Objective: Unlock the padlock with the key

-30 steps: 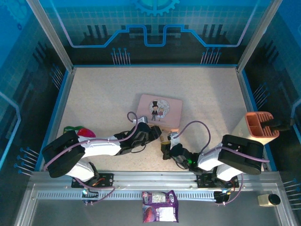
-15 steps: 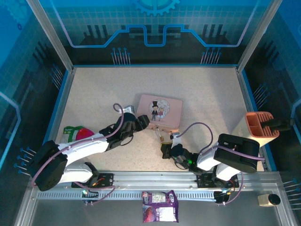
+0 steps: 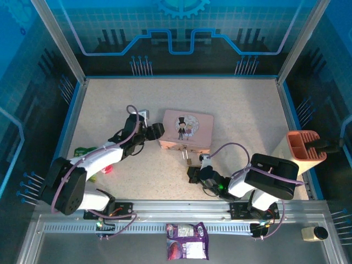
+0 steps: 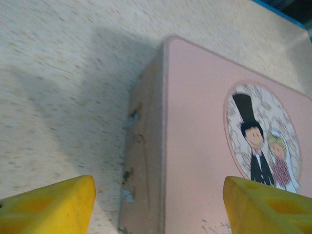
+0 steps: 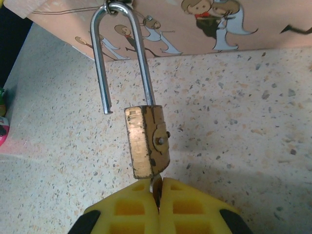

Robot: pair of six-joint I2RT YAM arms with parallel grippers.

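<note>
The small brass padlock (image 5: 146, 141) lies on the table in front of the pink box (image 5: 204, 24). Its silver shackle (image 5: 122, 53) is sprung open, with the free end out of the body and the bend still hooked in the box's hasp. My right gripper (image 5: 158, 187) is shut on the key (image 5: 156, 185), which sits in the bottom of the lock. From above, the padlock (image 3: 188, 159) lies just ahead of the right gripper (image 3: 192, 173). My left gripper (image 4: 156, 209) is open, straddling the left end of the pink box (image 4: 204, 146); its yellow fingers (image 4: 48, 204) hold nothing.
A green and red packet (image 3: 85, 151) lies at the left under the left arm. An orange holder (image 3: 305, 146) stands at the right wall. A purple snack packet (image 3: 187, 247) and a small cup (image 3: 314, 234) sit off the table in front.
The left arm has swung away from the padlock, up and left to the box's left end. The right gripper has stayed on the key.
</note>
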